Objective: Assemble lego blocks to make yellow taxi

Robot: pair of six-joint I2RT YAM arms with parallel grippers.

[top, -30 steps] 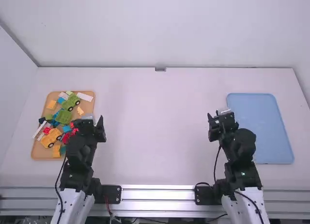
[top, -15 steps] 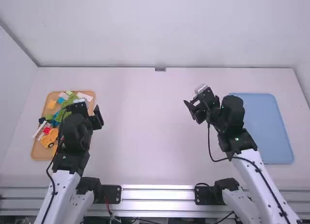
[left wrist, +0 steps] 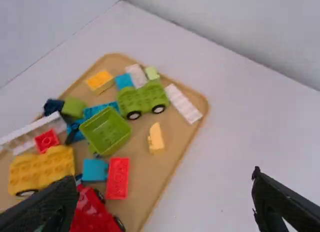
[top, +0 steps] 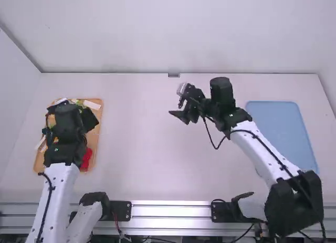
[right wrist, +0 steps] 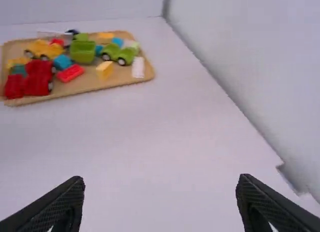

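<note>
- Two spread hands are shown: the left hand (top: 88, 118) is held above the tan tray (left wrist: 142, 177), and the right hand (top: 184, 116) is held over the middle of the white desk (top: 142, 148).
- On the left hand, the two fingers are parted widely; on the right hand, a broad gap is likewise left between the fingers.
- The task's blocks are gathered on the tan tray, at the left side of the desk.
- A yellow wheeled block (left wrist: 42, 168) is placed there, with a small red block (left wrist: 46, 140) near it.
- A yellow block (left wrist: 100, 81) and a small, uneven yellow piece (left wrist: 156, 138) are set well apart from each other.
- A green wheeled base (left wrist: 142, 97) is seen between a white block (left wrist: 182, 102) and a green open-topped box (left wrist: 106, 131).
- A blue block (left wrist: 95, 169) is lodged just beside a flat red block (left wrist: 118, 178).
- Next to these, a red piece with dark wheels (left wrist: 90, 212) is partly blurred; it is perhaps made up of more than one block.
- A flat blue tray (top: 283, 133) is laid on the right side of the desk.
- Compared with a second ago, the left hand has been brought from beside the tan tray to above it, and the right hand has been carried away from the blue tray, toward the middle.
</note>
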